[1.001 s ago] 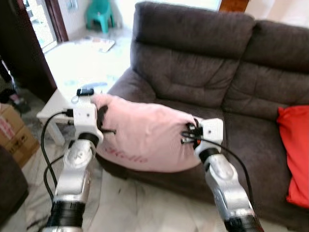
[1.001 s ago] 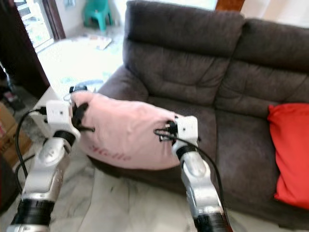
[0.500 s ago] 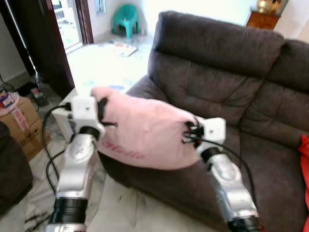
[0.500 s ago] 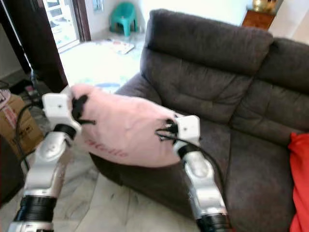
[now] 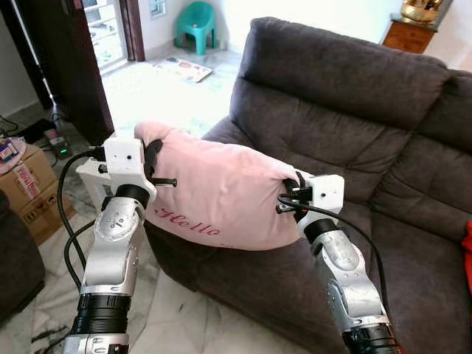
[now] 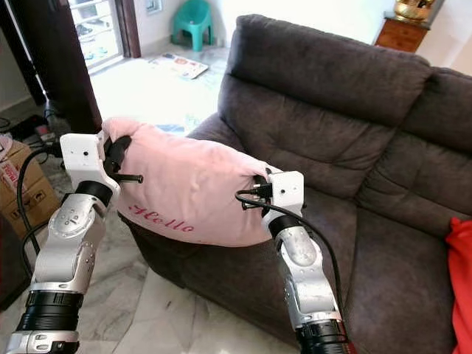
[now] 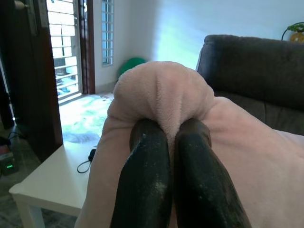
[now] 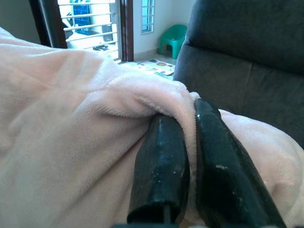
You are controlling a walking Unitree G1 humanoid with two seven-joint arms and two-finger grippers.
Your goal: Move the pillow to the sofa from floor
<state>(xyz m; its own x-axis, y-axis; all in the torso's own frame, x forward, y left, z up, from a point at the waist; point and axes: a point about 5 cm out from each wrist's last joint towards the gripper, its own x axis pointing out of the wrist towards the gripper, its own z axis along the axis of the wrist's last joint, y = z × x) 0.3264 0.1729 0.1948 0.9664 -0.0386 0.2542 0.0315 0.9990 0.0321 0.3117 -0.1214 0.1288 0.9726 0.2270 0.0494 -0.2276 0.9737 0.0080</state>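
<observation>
A pale pink pillow (image 5: 221, 195) with red "Hello" lettering hangs in the air between my two arms, in front of the left armrest of the dark grey sofa (image 5: 354, 110). My left gripper (image 5: 153, 158) pinches its left corner, and in the left wrist view the black fingers (image 7: 147, 175) are shut on a fold of pink fabric (image 7: 161, 90). My right gripper (image 5: 292, 193) holds the right corner; in the right wrist view its fingers (image 8: 161, 166) are shut on the pink fleece (image 8: 71, 142).
A white low table (image 5: 90, 173) stands beside the sofa's left armrest, behind the pillow. A cardboard box (image 5: 33, 192) sits on the floor at left. A red cushion (image 6: 461, 287) lies on the sofa's right seat. A dark door frame (image 5: 66, 59) and a teal stool (image 5: 196, 22) are farther back.
The camera view has shifted, bringing the sofa's left armrest and seat closer. The pillow stays gripped at both corners and now hangs slightly higher against the armrest.
</observation>
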